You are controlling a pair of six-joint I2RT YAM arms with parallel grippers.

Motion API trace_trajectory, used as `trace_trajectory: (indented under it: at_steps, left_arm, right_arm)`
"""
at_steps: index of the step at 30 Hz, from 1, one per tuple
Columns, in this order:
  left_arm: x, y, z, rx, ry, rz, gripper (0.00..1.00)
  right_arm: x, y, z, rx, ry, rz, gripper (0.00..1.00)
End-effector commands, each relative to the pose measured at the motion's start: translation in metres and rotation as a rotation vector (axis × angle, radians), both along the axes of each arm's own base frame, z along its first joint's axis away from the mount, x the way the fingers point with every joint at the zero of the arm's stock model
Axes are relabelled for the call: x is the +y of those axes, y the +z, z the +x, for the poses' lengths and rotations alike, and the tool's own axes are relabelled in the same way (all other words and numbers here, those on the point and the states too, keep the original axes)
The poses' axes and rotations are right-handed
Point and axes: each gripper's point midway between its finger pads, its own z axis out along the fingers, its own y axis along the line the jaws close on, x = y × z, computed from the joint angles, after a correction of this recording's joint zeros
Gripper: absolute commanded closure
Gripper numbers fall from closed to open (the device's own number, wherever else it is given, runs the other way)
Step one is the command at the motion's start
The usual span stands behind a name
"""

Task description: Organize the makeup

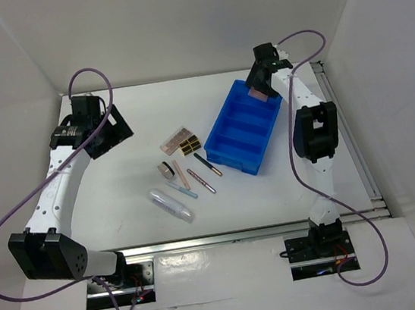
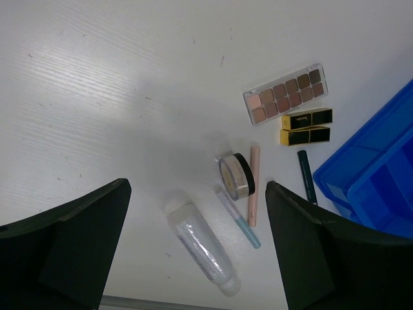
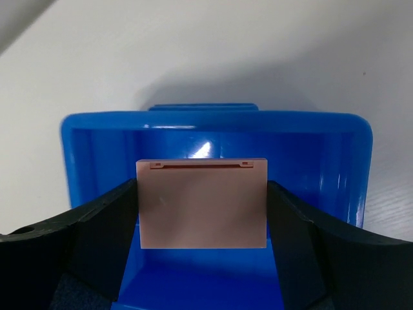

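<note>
Right gripper (image 3: 201,223): fingers pinching pink square compact (image 3: 201,200) by opposite edges, above blue bin (image 3: 97,148), end compartment.
Handling: probably light, rigid, slick; hold side edges.
Left gripper (image 2: 195,187): fingers spread, empty.

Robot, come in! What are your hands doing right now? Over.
Left gripper open, empty, above table. Right gripper holds pink compact over blue bin. Nothing blocking.
</note>
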Motion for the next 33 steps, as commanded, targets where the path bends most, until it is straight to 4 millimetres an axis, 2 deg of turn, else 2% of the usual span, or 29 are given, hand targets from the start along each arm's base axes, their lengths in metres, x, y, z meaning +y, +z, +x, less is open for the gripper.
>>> trace_trajectory:
  at_steps: [1,5,6,7,8,9,11,12,13,17,18,20,21,22,23,24,25,26,29,30,32,33]
  left_arm:
    - [-0.001,0.001,0.006,-0.016,-0.017,-0.008,0.0]
    - [-0.001,0.001,0.006,-0.016,-0.017,-0.008,0.0]
    - [-0.001,0.001,0.006,-0.015,-0.024,-0.002,0.0]
    - [-0.001,0.001,0.006,-0.015,-0.024,-0.001,0.0]
    - [-0.001,0.001,0.006,-0.015,-0.024,-0.001,0.0]
    - [-0.001,0.001,0.006,-0.015,-0.024,-0.001,0.0]
    - [-0.001,0.001,0.006,-0.015,-0.024,-0.001,0.0]
    - [-0.001,0.001,0.006,-0.015,-0.024,-0.001,0.0]
    - [-0.003,0.004,0.005,-0.024,-0.03,-0.009,0.0]
    - [-0.003,0.0,0.003,-0.015,-0.03,-0.008,0.0]
    - [-0.002,0.003,0.002,-0.024,-0.03,-0.009,0.0]
    - [-0.004,0.008,0.003,-0.043,-0.036,-0.017,0.0]
    - [-0.004,0.008,0.003,-0.043,-0.036,-0.017,0.0]
    - [-0.004,0.008,0.003,-0.043,-0.036,-0.017,0.0]
    - [-0.002,0.011,0.002,-0.053,-0.036,-0.004,0.0]
    - [0.0,0.011,0.002,-0.053,-0.028,0.004,0.0]
    - [0.0,0.014,0.001,-0.062,-0.028,0.004,0.0]
    - [0.003,0.011,0.0,-0.054,-0.019,0.014,0.0]
    - [0.008,0.012,-0.002,-0.056,0.01,0.031,0.0]
    - [0.011,0.011,-0.004,-0.048,0.018,0.041,0.0]
    - [0.017,0.01,-0.005,-0.041,0.049,0.061,0.0]
    - [0.018,0.016,-0.007,-0.053,0.063,0.062,0.0]
  right_arm:
    - [0.001,-0.004,0.002,-0.015,0.011,-0.012,0.24]
    - [0.002,-0.007,0.004,-0.016,0.011,-0.012,0.21]
    - [0.003,-0.014,0.004,-0.005,0.018,-0.007,0.19]
    - [0.004,-0.009,0.006,-0.017,0.018,-0.005,0.17]
    - [0.004,-0.014,0.006,-0.008,0.018,-0.006,0.09]
    - [0.004,-0.009,0.009,-0.02,0.018,-0.005,0.04]
    - [0.006,-0.009,0.008,-0.019,0.026,0.004,0.0]
    - [0.007,0.001,0.012,-0.046,0.026,0.008,0.0]
    - [0.006,0.001,0.012,-0.045,0.032,0.002,0.0]
    - [0.018,0.041,0.012,-0.117,0.07,-0.006,0.0]
    - [0.025,0.063,0.009,-0.153,0.091,-0.009,0.0]
    - [0.031,0.077,0.003,-0.182,0.124,-0.05,0.04]
    - [0.047,0.097,-0.006,-0.212,0.163,-0.055,0.07]
    - [0.056,0.099,-0.011,-0.225,0.197,-0.069,0.11]
    - [0.067,0.103,-0.018,-0.225,0.247,-0.086,0.19]
    - [0.091,0.12,-0.03,-0.259,0.316,-0.077,0.22]
    - [0.109,0.111,-0.04,-0.245,0.41,-0.077,0.25]
    - [0.139,0.116,-0.056,-0.253,0.494,-0.065,0.27]
    - [0.19,0.101,-0.085,-0.22,0.692,-0.074,0.27]
    - [0.217,0.099,-0.102,-0.213,0.778,-0.075,0.27]
    - [0.247,0.081,-0.117,-0.159,0.891,-0.096,0.19]
    - [0.27,0.076,-0.13,-0.146,0.962,-0.105,0.16]
